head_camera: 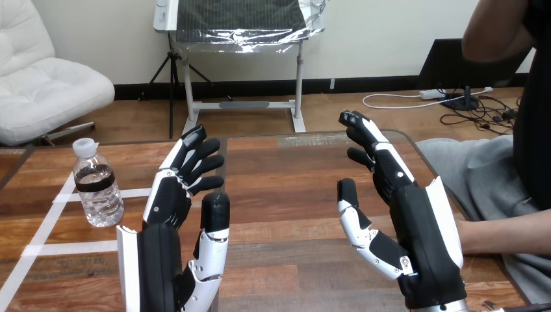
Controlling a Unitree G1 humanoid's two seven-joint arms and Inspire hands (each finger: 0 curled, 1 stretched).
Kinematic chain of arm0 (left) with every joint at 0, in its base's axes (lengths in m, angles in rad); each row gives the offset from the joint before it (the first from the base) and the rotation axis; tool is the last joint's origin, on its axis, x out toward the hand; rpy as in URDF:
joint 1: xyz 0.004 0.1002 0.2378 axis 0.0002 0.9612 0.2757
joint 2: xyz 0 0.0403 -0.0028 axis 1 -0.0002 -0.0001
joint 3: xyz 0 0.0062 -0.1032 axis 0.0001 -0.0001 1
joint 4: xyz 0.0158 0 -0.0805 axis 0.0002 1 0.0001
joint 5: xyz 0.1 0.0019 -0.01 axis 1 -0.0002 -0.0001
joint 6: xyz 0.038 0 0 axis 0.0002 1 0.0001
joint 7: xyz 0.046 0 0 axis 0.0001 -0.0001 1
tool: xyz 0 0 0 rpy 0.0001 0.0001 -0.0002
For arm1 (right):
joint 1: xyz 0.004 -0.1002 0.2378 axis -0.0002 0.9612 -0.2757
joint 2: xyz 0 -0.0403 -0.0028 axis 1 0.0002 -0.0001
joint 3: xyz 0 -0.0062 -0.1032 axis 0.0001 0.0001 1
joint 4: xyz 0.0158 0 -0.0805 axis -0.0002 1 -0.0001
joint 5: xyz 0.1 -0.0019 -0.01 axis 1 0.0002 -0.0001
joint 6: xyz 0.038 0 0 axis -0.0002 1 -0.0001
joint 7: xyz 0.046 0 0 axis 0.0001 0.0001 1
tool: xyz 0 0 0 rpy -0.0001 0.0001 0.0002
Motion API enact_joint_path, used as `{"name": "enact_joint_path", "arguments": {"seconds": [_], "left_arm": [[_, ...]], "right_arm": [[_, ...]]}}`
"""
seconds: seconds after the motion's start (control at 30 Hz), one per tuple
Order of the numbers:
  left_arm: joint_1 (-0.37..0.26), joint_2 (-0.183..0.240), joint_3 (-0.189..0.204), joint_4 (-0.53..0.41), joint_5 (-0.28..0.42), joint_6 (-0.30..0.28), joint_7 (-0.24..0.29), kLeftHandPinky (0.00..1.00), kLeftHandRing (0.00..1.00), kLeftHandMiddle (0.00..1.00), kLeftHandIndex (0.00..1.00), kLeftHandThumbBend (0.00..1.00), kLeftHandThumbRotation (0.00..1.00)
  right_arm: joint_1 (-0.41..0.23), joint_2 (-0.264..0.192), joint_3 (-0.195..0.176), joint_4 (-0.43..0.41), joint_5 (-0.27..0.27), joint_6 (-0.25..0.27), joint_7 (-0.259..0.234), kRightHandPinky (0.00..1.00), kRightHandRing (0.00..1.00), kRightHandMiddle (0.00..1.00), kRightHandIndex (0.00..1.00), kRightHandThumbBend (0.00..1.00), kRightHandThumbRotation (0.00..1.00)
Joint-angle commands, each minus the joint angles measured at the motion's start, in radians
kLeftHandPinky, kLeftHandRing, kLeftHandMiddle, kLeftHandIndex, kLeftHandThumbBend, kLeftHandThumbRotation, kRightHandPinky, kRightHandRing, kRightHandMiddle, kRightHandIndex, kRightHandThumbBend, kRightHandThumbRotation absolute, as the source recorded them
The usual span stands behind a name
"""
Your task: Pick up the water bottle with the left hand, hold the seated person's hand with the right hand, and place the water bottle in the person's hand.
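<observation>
On the desk's (292, 188) left side the bottle (97, 186) stands upright, capped, by white tape lines (49, 247). Just to its right, the left robot hand (170, 218) is raised with its fingers spread and holds nothing. The right robot hand (397, 218) is likewise spread and empty. The person's forearm (500, 234) passes behind it.

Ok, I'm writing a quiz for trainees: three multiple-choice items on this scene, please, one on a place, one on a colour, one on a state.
1. The bottle stands: A) left of the left hand; B) between the hands; C) in the person's hand.
2. Its cap is: A) red; B) white; C) blue.
3. The right hand is: A) open; B) shut on the bottle; C) a fist.
Key: 1A, it stands at the table's left; 2B, white cap; 3A, fingers straight, holding nothing.
</observation>
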Motion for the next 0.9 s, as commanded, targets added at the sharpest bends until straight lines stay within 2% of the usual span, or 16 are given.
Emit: {"name": "enact_joint_path", "arguments": {"seconds": [0.0, 0.17, 0.37, 0.4, 0.47, 0.57, 0.6, 0.87], "left_arm": [[-0.037, -0.087, 0.036, -0.049, 0.022, 0.008, 0.002, 0.66, 0.73, 0.78, 0.83, 0.37, 0.8], [-0.052, -0.074, 0.074, -0.073, 0.067, 0.034, 0.012, 0.66, 0.73, 0.78, 0.83, 0.36, 0.8], [-0.073, -0.05, 0.158, -0.12, 0.191, 0.126, 0.044, 0.68, 0.75, 0.8, 0.83, 0.36, 0.8], [-0.083, -0.042, 0.184, -0.125, 0.244, 0.155, 0.069, 0.68, 0.76, 0.8, 0.83, 0.36, 0.8], [-0.092, -0.036, 0.21, -0.13, 0.306, 0.188, 0.1, 0.69, 0.76, 0.81, 0.83, 0.35, 0.8], [-0.092, -0.025, 0.238, -0.156, 0.33, 0.27, 0.075, 0.74, 0.8, 0.83, 0.85, 0.37, 0.79], [-0.098, -0.015, 0.256, -0.162, 0.36, 0.303, 0.077, 0.75, 0.81, 0.84, 0.85, 0.38, 0.8], [-0.148, 0.036, 0.328, -0.159, 0.488, 0.451, 0.095, 0.83, 0.87, 0.88, 0.87, 0.43, 0.73]], "right_arm": [[-0.051, 0.007, -0.007, -0.022, -0.001, -0.002, -0.001, 0.87, 0.93, 0.96, 0.89, 0.03, 0.0], [-0.052, 0.008, -0.007, -0.024, -0.008, 0.005, -0.003, 0.87, 0.93, 0.96, 0.89, 0.03, 0.0], [-0.053, 0.012, -0.004, -0.023, 0.009, 0.01, 0.002, 0.87, 0.93, 0.96, 0.9, 0.03, 0.0], [-0.053, 0.012, -0.003, -0.024, 0.01, 0.012, 0.003, 0.88, 0.93, 0.96, 0.9, 0.03, 0.0], [-0.054, 0.012, -0.003, -0.024, 0.01, 0.014, 0.002, 0.88, 0.94, 0.96, 0.9, 0.03, 0.0], [-0.056, 0.013, -0.001, -0.023, 0.014, 0.012, 0.003, 0.88, 0.94, 0.96, 0.9, 0.03, 0.0], [-0.057, 0.013, -0.002, -0.022, 0.01, 0.012, 0.002, 0.88, 0.94, 0.96, 0.9, 0.03, 0.0], [-0.064, 0.012, -0.004, -0.013, 0.001, 0.005, -0.002, 0.88, 0.94, 0.96, 0.9, 0.03, 0.0]]}}
